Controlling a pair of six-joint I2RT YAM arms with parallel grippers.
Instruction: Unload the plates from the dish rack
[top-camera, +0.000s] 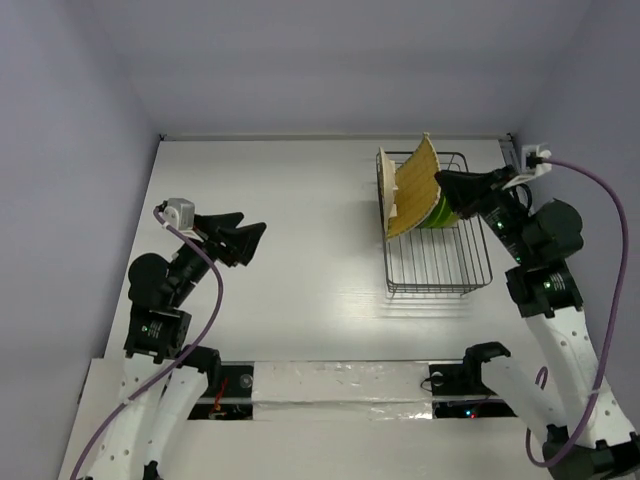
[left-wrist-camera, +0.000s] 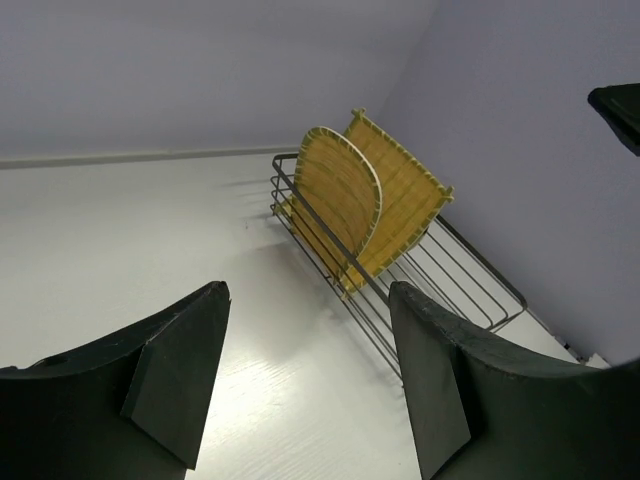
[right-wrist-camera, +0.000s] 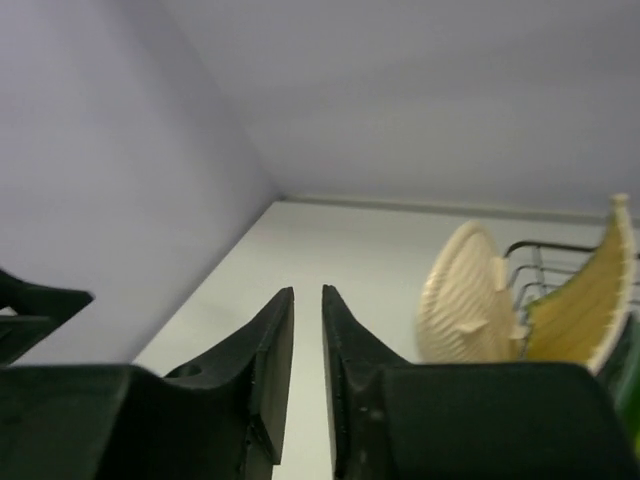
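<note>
The dark wire dish rack (top-camera: 437, 262) stands at the right of the table. In its far end, standing on edge, are a yellow grid-patterned oval plate (top-camera: 384, 196), a yellow square plate (top-camera: 416, 188) and a lime-green plate (top-camera: 438, 213). The left wrist view shows the oval plate (left-wrist-camera: 340, 195), the square plate (left-wrist-camera: 405, 190) and the rack (left-wrist-camera: 440, 275). My right gripper (top-camera: 445, 181) hovers over the green plate with its jaws almost closed on nothing (right-wrist-camera: 307, 295); the oval plate's cream back (right-wrist-camera: 465, 295) is to its left. My left gripper (top-camera: 252, 236) is open and empty over the left of the table (left-wrist-camera: 307, 300).
The white table (top-camera: 290, 230) is walled by lilac panels at the back and both sides. A white box with a purple cable (top-camera: 535, 158) sits on my right gripper, next to the rack. The near part of the rack holds no plates.
</note>
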